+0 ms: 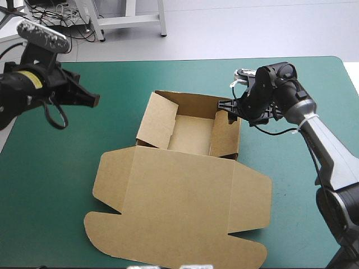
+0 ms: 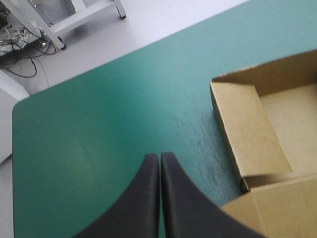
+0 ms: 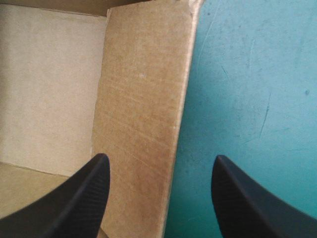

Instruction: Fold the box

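Note:
The brown box (image 1: 185,168) lies mid-table as an open tray (image 1: 189,134) with its walls raised, and its lid (image 1: 179,207) lies flat toward the front edge. My right gripper (image 1: 229,107) is open at the tray's right wall. In the right wrist view that wall (image 3: 143,99) stands between the spread fingers (image 3: 94,183) of the right gripper (image 3: 161,168), one finger inside the tray and one over the cover. My left gripper (image 1: 92,101) is shut and empty, hovering left of the box. The left wrist view shows the left gripper (image 2: 159,161) pointing past the tray's left wall (image 2: 247,134).
Teal-green cover (image 1: 67,168) lies bare to the left of the box and also to its right (image 1: 291,185). The table's far edge (image 1: 168,59) runs behind the tray, with floor beyond it.

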`<action>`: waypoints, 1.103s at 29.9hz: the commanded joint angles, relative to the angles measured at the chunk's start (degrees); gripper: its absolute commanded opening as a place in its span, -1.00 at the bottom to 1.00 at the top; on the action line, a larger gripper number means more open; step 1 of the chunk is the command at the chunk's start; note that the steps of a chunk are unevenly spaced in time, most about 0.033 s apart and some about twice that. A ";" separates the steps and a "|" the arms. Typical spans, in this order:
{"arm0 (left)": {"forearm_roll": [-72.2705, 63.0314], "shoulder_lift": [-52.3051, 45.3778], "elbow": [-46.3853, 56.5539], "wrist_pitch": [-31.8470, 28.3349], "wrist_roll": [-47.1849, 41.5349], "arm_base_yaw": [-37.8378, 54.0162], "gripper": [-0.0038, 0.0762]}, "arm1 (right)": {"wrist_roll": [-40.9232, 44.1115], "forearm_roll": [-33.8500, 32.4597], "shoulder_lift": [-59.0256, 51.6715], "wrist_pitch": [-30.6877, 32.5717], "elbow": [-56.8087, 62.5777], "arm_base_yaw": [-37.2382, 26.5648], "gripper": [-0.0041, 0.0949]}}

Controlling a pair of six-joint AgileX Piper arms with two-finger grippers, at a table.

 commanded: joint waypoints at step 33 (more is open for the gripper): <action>-8.60 -53.71 72.69 -5.16 -1.58 -0.06 -0.93 | -2.47 0.66 7.46 0.61 -1.04 -1.71 -0.92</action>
